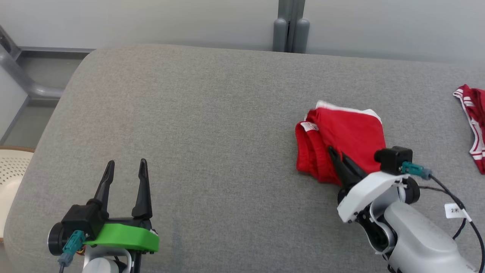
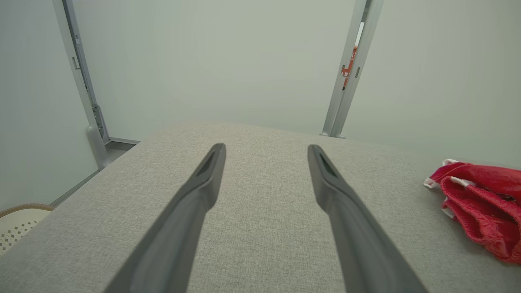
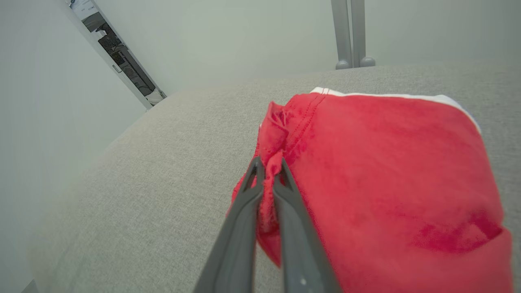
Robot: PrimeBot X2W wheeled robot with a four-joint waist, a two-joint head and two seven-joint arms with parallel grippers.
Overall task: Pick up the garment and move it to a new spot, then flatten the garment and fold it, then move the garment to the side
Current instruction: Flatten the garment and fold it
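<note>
The left arm [image 1: 102, 263] has a bright green plate [image 1: 123, 235] under two long black fingers [image 1: 143, 189], with a teal plug [image 1: 74, 242] at its 7 o'clock. The right arm [image 1: 420, 235] is grey and white, with a black camera box [image 1: 394, 156], another teal plug [image 1: 415, 168], a black cable [image 1: 441, 185] and a white tag [image 1: 454, 210].

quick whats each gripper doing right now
Left gripper: open, holding nothing.
Right gripper: shut on a fold of the red garment.

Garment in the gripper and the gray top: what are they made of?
The garment looks like soft knit cloth, maybe cotton, matte red with white trim: it bunches and shows stitched seams. The gray top looks like woven, matte fabric: weave grain shows.
</note>
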